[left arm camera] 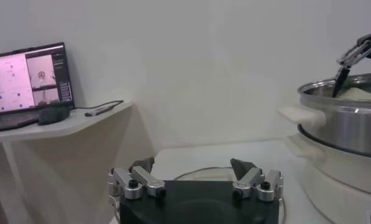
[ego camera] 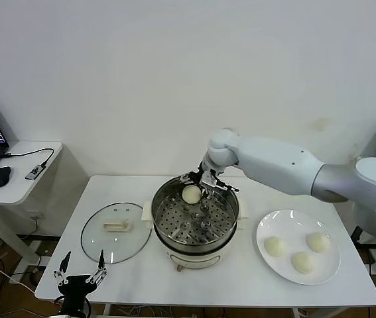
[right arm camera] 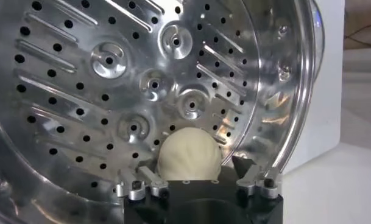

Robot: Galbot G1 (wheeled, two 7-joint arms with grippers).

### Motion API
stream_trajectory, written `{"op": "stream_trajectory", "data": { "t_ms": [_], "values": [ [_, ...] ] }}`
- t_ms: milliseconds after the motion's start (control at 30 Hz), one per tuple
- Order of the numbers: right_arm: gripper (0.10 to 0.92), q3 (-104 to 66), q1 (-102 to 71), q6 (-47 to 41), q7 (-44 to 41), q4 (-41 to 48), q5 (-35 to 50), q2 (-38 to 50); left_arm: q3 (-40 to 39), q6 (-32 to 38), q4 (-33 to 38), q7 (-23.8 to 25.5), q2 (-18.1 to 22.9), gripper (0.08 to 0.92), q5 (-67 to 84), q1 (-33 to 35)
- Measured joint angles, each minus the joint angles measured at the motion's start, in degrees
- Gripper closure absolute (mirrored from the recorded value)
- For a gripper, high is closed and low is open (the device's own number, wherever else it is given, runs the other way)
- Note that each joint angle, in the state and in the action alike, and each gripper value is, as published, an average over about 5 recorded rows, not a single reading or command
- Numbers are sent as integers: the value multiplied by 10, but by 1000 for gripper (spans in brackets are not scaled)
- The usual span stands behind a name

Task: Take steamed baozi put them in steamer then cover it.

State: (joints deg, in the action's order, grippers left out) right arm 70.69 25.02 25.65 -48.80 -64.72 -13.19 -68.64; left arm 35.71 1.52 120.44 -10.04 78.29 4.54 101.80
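While the head view has the right gripper (ego camera: 202,183) over the far rim of the steamer (ego camera: 174,248), one baozi (ego camera: 191,194) lies on the tray just beneath it; three more wait on the plate (ego camera: 264,254) to the right — nearest the right arm.

Right wrist view: jaws spread, baozi (right arm camera: 189,159) between them, seemingly let go; round, no long axis.

Left wrist view: left gripper (left arm camera: 195,180) open, parked at the table's near-left, by the cover (ego camera: 93,246).
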Motion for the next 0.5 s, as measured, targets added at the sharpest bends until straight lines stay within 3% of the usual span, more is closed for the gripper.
{"op": "stream_trajectory", "data": {
  "t_ms": [200, 500],
  "values": [
    [202, 14, 40, -60, -24, -53, 71, 42, -2, -3, 8, 1, -6, 177, 0, 0],
    [203, 34, 106, -245, -55, -191, 190, 171, -11, -9, 14, 3, -20, 177, 1, -2]
  ]
}}
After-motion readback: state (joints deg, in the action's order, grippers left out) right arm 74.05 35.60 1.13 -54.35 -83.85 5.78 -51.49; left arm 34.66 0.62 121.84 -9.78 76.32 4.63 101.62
